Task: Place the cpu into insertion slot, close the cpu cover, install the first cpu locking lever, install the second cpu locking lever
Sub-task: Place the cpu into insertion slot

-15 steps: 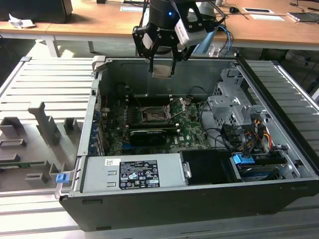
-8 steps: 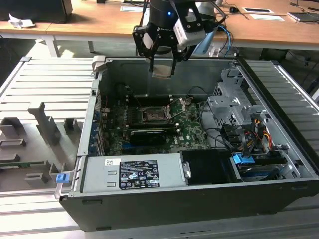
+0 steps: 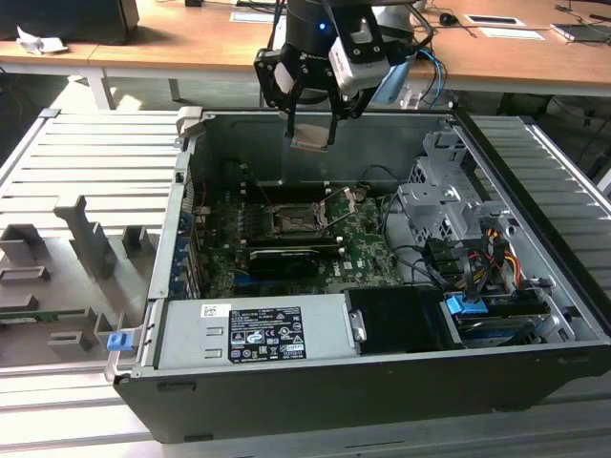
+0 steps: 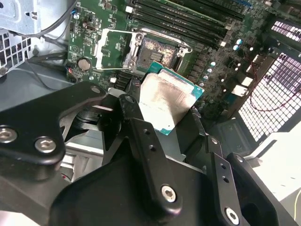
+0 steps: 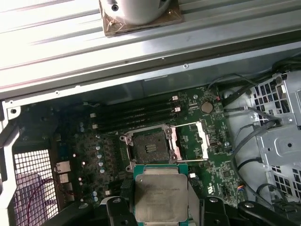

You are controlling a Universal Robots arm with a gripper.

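My gripper [image 3: 311, 132] hangs above the open computer case, shut on the cpu [image 3: 310, 138], a flat silver-grey square with a green edge. In both wrist views the cpu [image 4: 165, 100] [image 5: 160, 192] sits clamped between the black fingers [image 4: 137, 123], face showing. Below it lies the insertion slot [image 3: 290, 218] [image 4: 159, 50] [image 5: 149, 146], a square black socket on the green board with nothing in it. The cpu cover [image 4: 110, 49] [image 5: 192, 140] is swung open beside the slot. The cpu is well above the socket and touches nothing else.
Inside the case are a grey power supply [image 3: 256, 334], a long black card [image 3: 284, 260], a metal drive cage [image 3: 447, 198] and loose cables [image 3: 477, 260]. Memory sticks [image 5: 134, 116] run behind the slot. A grey slotted fixture [image 3: 76, 239] lies at the exterior view's left.
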